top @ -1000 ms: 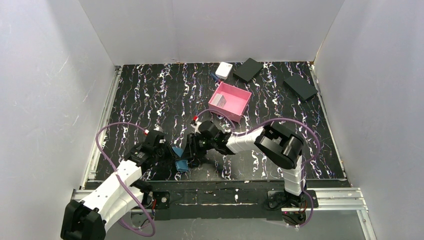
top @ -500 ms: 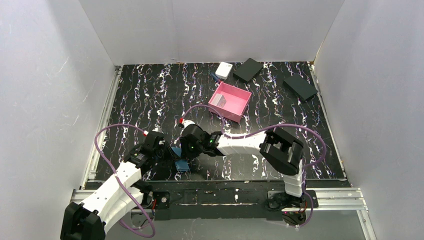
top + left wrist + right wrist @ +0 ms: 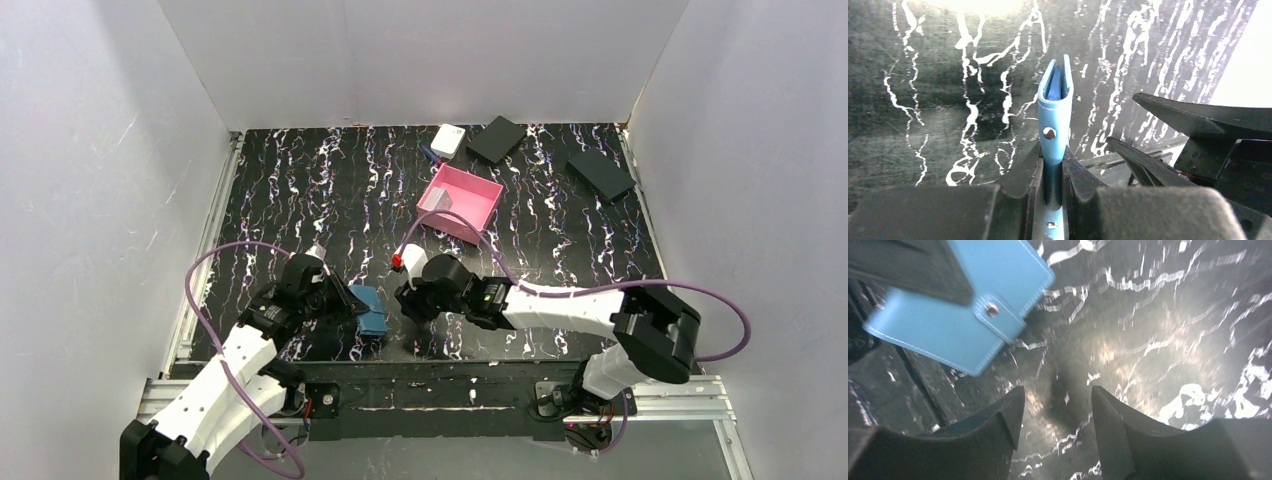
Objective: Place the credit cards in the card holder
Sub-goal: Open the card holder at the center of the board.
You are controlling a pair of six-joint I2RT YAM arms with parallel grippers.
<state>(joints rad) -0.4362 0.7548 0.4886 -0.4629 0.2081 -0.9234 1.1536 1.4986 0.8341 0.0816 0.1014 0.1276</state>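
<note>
The blue card holder [image 3: 368, 309] is folded shut with its snap tab fastened and is held above the table's near left part. My left gripper [image 3: 343, 305] is shut on it; in the left wrist view the holder [image 3: 1055, 112] stands edge-on between the fingers [image 3: 1024, 172]. My right gripper [image 3: 408, 303] is open and empty, just right of the holder; its wrist view shows the holder [image 3: 948, 325] up left of the gripper [image 3: 1057, 405]. A greyish card [image 3: 447, 204] lies in the pink tray [image 3: 480, 215]. Other cards are not visible.
A small white box [image 3: 447, 140] and a flat black box [image 3: 495, 138] stand at the back. Another black box [image 3: 601, 174] lies at the back right. White walls enclose the table on three sides. Purple cables loop from both arms.
My right gripper has pulled back to the right, away from the card holder, and the right arm has stretched lower along the near edge. My left gripper still holds the holder, now folded shut.
</note>
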